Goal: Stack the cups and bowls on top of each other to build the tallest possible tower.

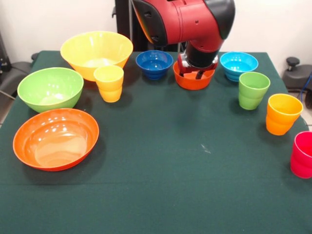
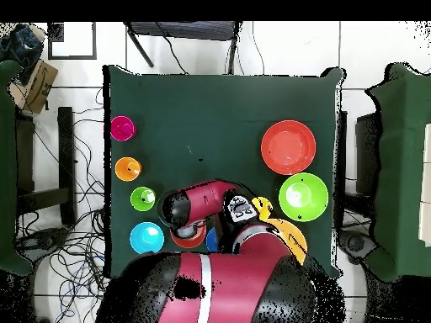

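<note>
Front view: the gripper (image 1: 195, 74) reaches down into the small orange bowl (image 1: 193, 80) at the far side of the desk (image 1: 161, 161), between the dark blue bowl (image 1: 154, 64) and the light blue bowl (image 1: 238, 65); how wide it stands I cannot tell. The large orange bowl (image 1: 55, 138), green bowl (image 1: 50, 88) and yellow bowl (image 1: 96, 52) sit apart at the left. Nothing is stacked.

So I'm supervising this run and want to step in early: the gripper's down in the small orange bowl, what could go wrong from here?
1. The gripper sits inside the small orange bowl; a grip on the glossy rim could slip.
2. The dark blue bowl and light blue bowl flank it closely, so a sideways move might knock either.
3. The arm partly hides this bowl from overhead, so alignment is harder to check.
</note>
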{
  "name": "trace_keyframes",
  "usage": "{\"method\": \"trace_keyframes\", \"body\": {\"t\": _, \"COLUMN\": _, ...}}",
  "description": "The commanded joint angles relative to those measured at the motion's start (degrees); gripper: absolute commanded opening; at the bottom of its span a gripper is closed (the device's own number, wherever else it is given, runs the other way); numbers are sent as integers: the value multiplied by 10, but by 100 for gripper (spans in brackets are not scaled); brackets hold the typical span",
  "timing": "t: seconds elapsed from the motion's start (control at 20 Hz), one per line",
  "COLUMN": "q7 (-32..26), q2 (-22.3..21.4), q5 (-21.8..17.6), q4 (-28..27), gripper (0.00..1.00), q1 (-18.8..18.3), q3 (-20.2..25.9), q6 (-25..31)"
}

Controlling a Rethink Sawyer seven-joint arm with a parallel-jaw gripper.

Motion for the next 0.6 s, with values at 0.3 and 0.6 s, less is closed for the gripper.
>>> {"method": "trace_keyframes", "body": {"t": 0.3, "q7": -49, "q2": 27, "q5": -66, "q4": -163, "gripper": 100, "q1": -12, "q3": 57, "q6": -114}}
{"method": "trace_keyframes", "body": {"t": 0.6, "q7": -61, "q2": 24, "q5": -71, "q4": -169, "gripper": 100, "q1": -16, "q3": 66, "q6": -93}}
